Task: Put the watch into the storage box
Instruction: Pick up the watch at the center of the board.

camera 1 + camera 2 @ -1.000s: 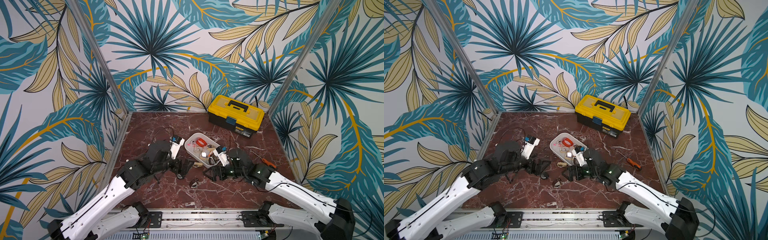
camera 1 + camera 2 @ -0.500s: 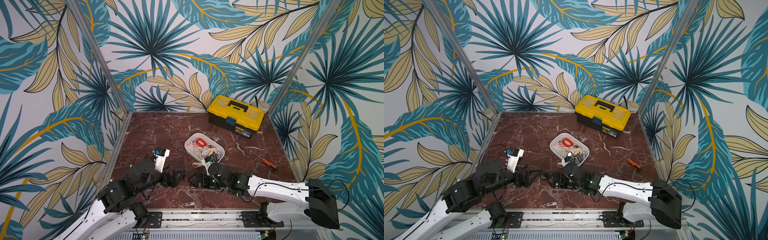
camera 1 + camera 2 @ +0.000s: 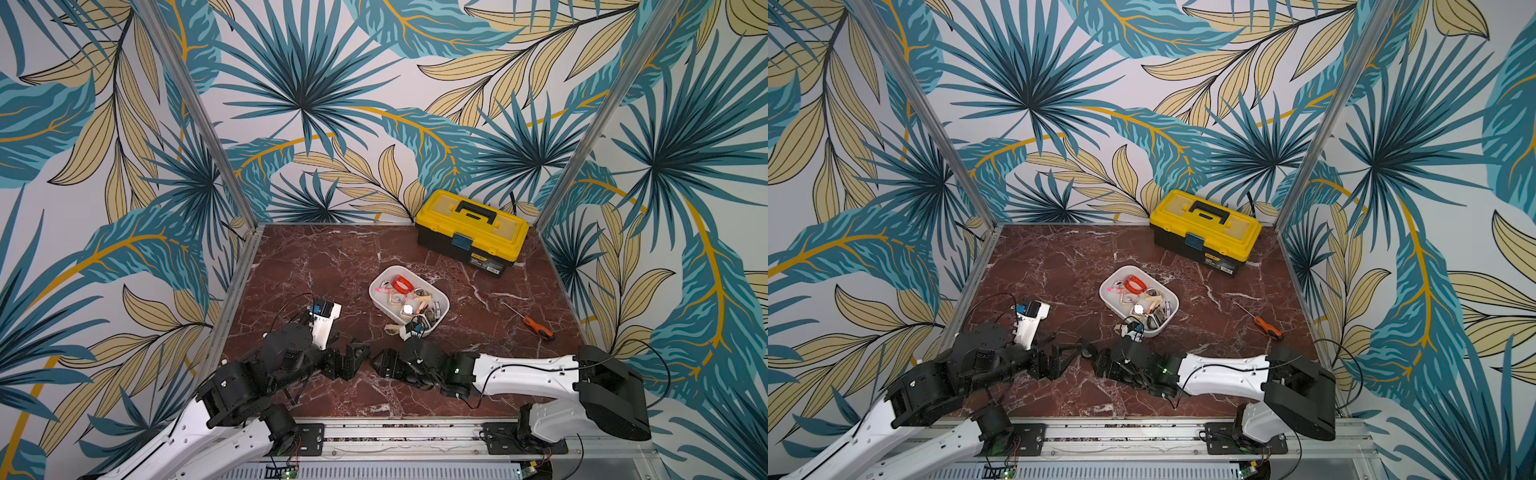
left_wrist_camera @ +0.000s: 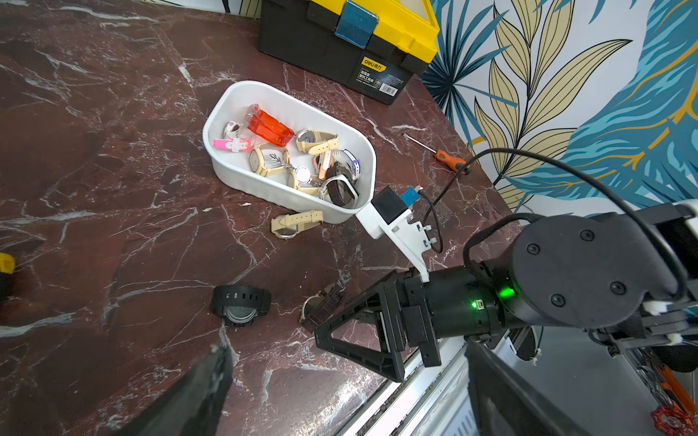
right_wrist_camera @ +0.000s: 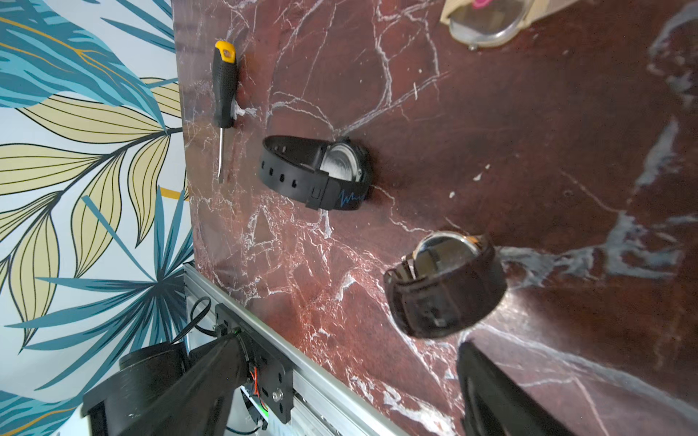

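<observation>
While the left gripper (image 3: 355, 360) and right gripper (image 5: 349, 341) face each other near the front edge of the tabletop (image 3: 332, 257), fingers spread and empty, the brown watch (image 5: 443, 283) lies just off the right fingertips, with a black watch (image 5: 315, 171) nearby. The storage box (image 4: 245, 181) sits mid-tabletop, holding other watches (image 4: 264, 160).

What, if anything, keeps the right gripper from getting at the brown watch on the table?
Probably nothing, so yes: the right gripper is open, and the brown watch lies just ahead of it on the table.

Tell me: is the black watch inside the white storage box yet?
No, the black watch lies on the marble tabletop, apart from the storage box.
</observation>
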You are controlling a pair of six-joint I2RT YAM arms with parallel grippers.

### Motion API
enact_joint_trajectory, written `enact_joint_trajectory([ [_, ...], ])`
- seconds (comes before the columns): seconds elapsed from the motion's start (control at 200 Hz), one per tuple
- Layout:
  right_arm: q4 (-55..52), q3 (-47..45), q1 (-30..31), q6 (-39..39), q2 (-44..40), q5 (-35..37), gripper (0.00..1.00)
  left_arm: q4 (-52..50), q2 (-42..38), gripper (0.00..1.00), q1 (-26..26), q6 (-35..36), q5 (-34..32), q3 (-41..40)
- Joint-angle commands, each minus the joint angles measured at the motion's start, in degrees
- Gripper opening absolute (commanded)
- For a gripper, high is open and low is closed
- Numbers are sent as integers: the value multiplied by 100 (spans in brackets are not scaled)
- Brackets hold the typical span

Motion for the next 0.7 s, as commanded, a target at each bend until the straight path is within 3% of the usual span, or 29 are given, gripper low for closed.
enact_joint_trajectory([
  [0.0, 47, 160, 21, 50, 208, 223, 91, 24, 6, 100, -38, 37, -58, -147],
  [0.396, -73, 407, 12, 91, 651, 265, 84, -46, 88, 100, -38, 37, -198, -130],
  [0.691, -179, 423, -74, 63, 765, 388, 68, -25, 184, 100, -38, 88, -205, -141],
])
